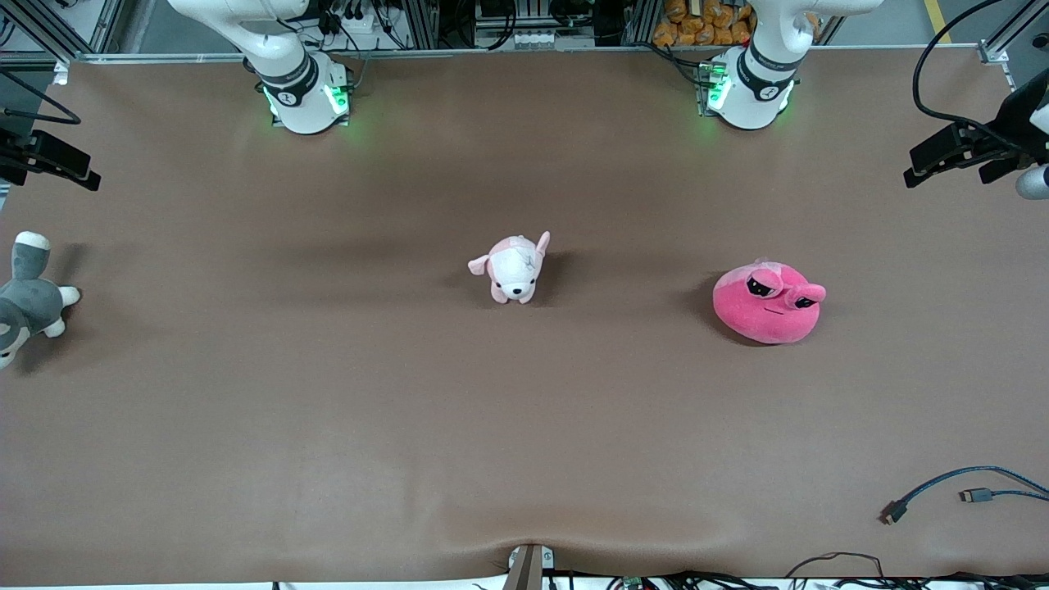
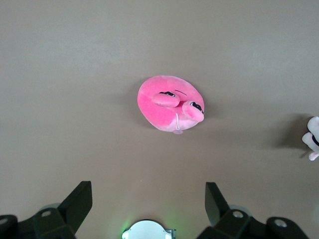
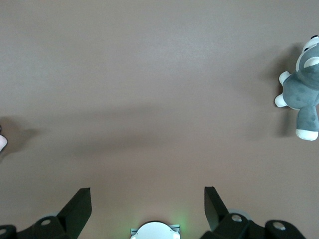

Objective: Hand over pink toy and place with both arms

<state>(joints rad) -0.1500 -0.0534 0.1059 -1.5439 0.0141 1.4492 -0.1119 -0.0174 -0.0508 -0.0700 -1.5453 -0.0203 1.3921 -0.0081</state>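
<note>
The pink toy (image 1: 766, 305) is a hot-pink round plush with two bulging half-lidded eyes. It rests on the brown table toward the left arm's end, nearer the front camera than the left arm's base (image 1: 750, 86). In the left wrist view the pink toy (image 2: 167, 102) lies well below the left gripper (image 2: 148, 191), which hangs open and empty high above the table by its own base. The right gripper (image 3: 147, 194) is also open and empty, high over bare table near the right arm's base (image 1: 307, 90). Both grippers show in the front view.
A pale pink-and-white puppy plush (image 1: 512, 269) stands mid-table. A grey-and-white plush animal (image 1: 29, 299) lies at the right arm's end of the table. Cables (image 1: 942, 487) lie near the front corner at the left arm's end. The black grippers (image 1: 963, 147) overhang both table ends.
</note>
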